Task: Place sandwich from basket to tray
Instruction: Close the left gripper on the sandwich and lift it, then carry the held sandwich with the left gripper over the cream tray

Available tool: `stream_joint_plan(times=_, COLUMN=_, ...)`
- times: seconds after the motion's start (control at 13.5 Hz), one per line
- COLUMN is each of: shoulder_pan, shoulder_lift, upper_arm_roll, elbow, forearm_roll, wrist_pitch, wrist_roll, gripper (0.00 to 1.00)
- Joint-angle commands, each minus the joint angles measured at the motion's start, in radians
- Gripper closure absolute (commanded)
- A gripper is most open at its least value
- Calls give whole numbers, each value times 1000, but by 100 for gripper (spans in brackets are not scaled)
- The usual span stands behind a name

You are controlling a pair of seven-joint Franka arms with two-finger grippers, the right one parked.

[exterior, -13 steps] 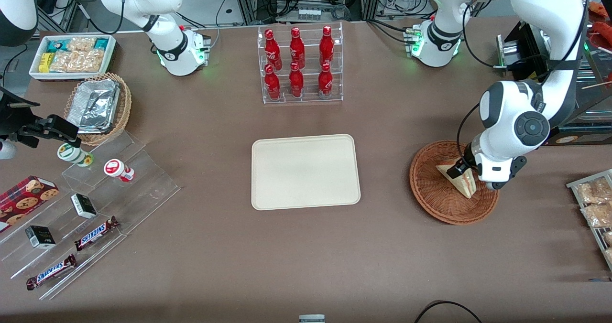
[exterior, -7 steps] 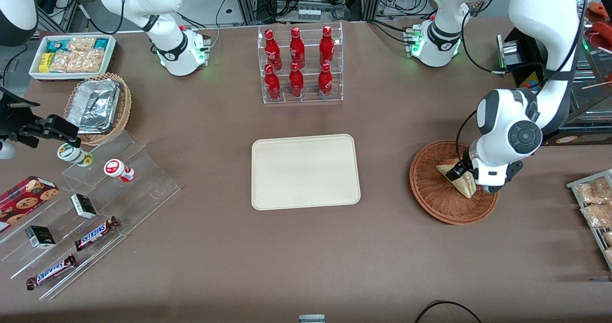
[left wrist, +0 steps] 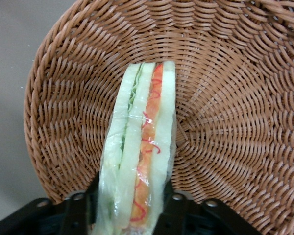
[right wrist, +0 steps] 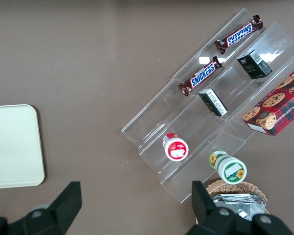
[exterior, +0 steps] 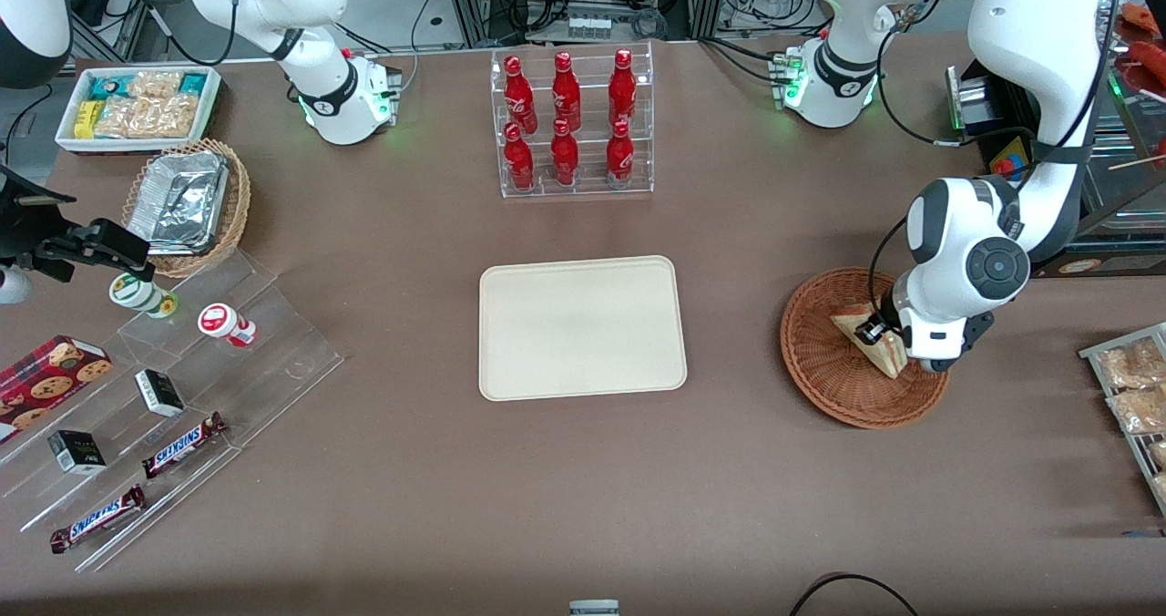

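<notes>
The left arm is bent down over the basket (exterior: 847, 384). Its gripper (exterior: 882, 335) is clamped on the sandwich (left wrist: 139, 161), fingers (left wrist: 172, 210) pressed on both sides, inside the basket, approx. upright.

A corner of the cream tray (right wrist: 12, 147) lies on the brown table (right wrist: 98, 63). On clear stepped shelves (right wrist: 210, 112) sit two Snickers bars (right wrist: 201, 76), small dark boxes (right wrist: 254, 64), a cookie box (right wrist: 277, 105) and two lidded cups (right wrist: 176, 146).
</notes>
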Motion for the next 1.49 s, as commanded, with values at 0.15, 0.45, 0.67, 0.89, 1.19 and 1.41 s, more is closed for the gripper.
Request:
stream_joint_plan(times=0.15, shoulder_pan=-2, shoulder_lift=-95, upper_arm_roll=-1, elbow=12, forearm_roll=16, wrist_pitch=-124, wrist_roll=-8, gripper=100)
stream_joint_plan(times=0.45, shoulder_pan=-31, shoulder_lift=-120, upper_arm_roll=-33, elbow=90, forearm_roll=18, wrist_pitch=-256, wrist_roll=53, gripper=100)
stream_joint_plan(times=0.67, shoulder_pan=-54, shoulder_lift=-103, upper_arm_roll=-105, elbow=163, forearm_roll=4, wrist_pitch=-342, wrist_roll=93, gripper=100)
stream_joint_plan(times=0.89, shoulder_pan=-61, shoulder_lift=-57, upper_arm_roll=-216, elbow=249, forearm_roll=-14, wrist_pitch=-411, wrist_roll=94, gripper=100)
stream_joint_plan(times=1.19, shoulder_pan=-68, shoulder_lift=24, upper_arm_roll=-318, elbow=316, forearm_roll=-70, wrist_pitch=-401, wrist_roll=159, gripper=100)
stream_joint_plan(times=1.41, shoulder_pan=-171, shoulder_lift=185, upper_arm_roll=-342, elbow=490, forearm_roll=-68, wrist_pitch=-402, wrist_roll=70, gripper=100)
